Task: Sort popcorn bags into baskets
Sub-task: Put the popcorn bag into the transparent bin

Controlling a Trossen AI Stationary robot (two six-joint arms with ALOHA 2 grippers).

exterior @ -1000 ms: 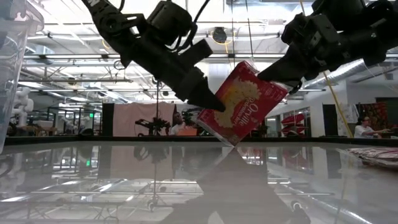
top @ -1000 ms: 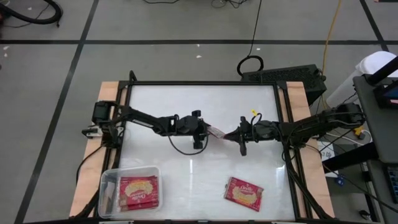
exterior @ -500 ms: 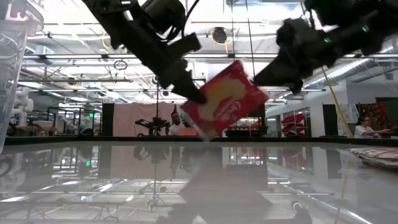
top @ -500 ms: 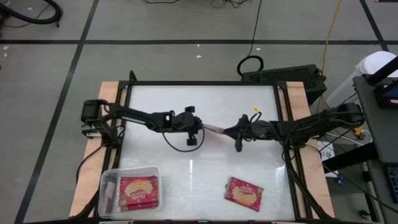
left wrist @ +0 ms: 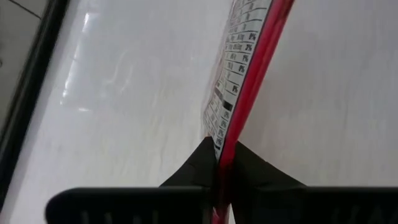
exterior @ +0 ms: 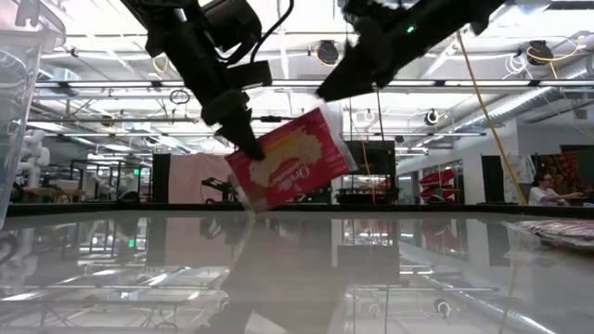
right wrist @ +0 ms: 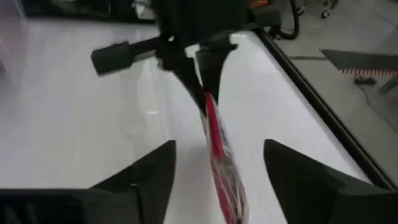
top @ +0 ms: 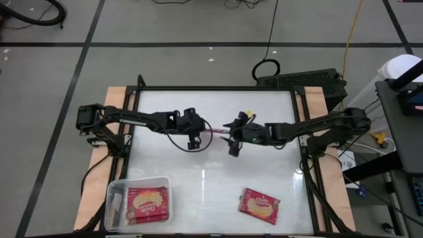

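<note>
table centre free — tub, packet edgeward

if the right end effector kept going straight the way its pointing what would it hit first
Probably the popcorn bag, held edge-on between its open fingers. Right behind that is the left end effector, clamped on the bag's far edge. Depth is hard to judge, so this is a best guess.

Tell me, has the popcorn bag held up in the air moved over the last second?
Yes. In the high view, the held popcorn bag has shifted toward the table's left edge, carried by the left gripper.
</note>
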